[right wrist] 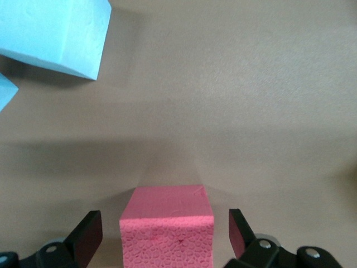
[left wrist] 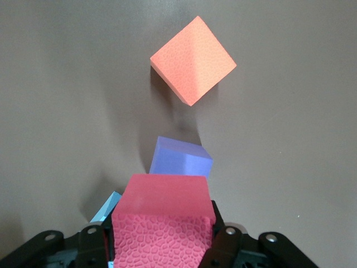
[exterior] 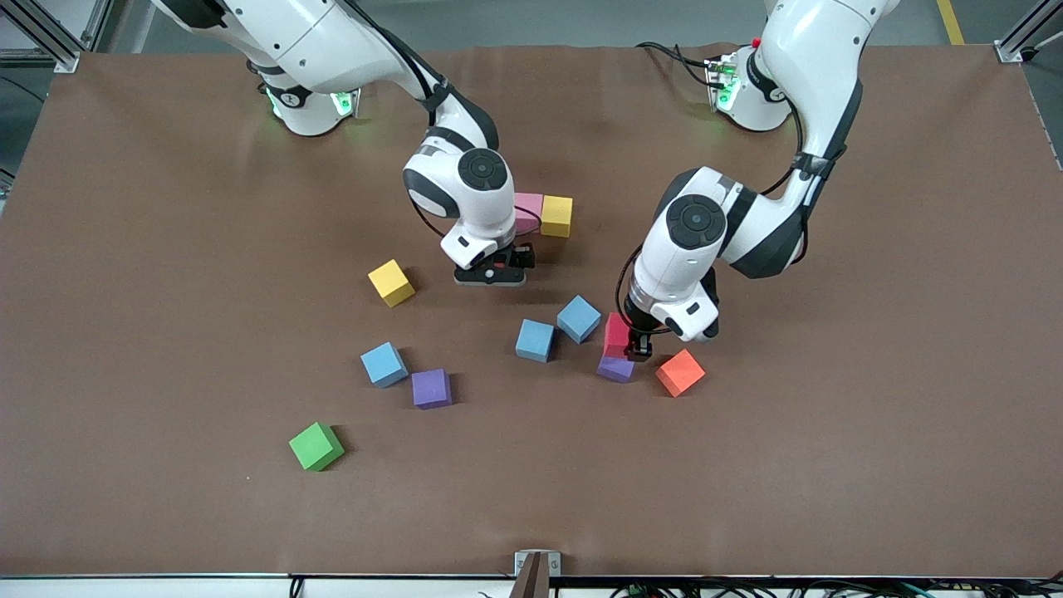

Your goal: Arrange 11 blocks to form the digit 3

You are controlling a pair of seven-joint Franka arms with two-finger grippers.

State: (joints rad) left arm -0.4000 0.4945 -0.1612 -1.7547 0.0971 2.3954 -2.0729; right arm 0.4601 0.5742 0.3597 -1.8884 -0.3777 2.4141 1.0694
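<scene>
- Table (exterior: 166, 249) — a brown surface that carries every cube; both arm bases stand along its edge farthest from the front camera.
- Left gripper (exterior: 638, 349) — hangs well above the cluster toward the left arm's end of the table, its fingers (left wrist: 93, 241) clenched on a red cube (left wrist: 162, 223), which is held high above a purple cube (left wrist: 179, 158).
- Right gripper (exterior: 492, 274) — low over the middle of the table, fingers (right wrist: 86, 233) released and standing apart on either side of a pink cube (right wrist: 167, 229), clear of its sides.
- Started row — a second pink cube (exterior: 528, 208) and a yellow cube (exterior: 556, 216) touch side by side, farther from the front camera than the loose cubes; the right arm hides what lies beside them.
- Loose task cubes — a yellow cube (exterior: 391, 282); two light blue cubes (exterior: 579, 318) (exterior: 535, 340) near each other; a third light blue cube (exterior: 384, 365) just beside another purple cube (exterior: 432, 389).
- Other cubes — an orange cube (exterior: 680, 372) near the left gripper; a green cube (exterior: 316, 446), nearest the front camera and well apart from the rest.
</scene>
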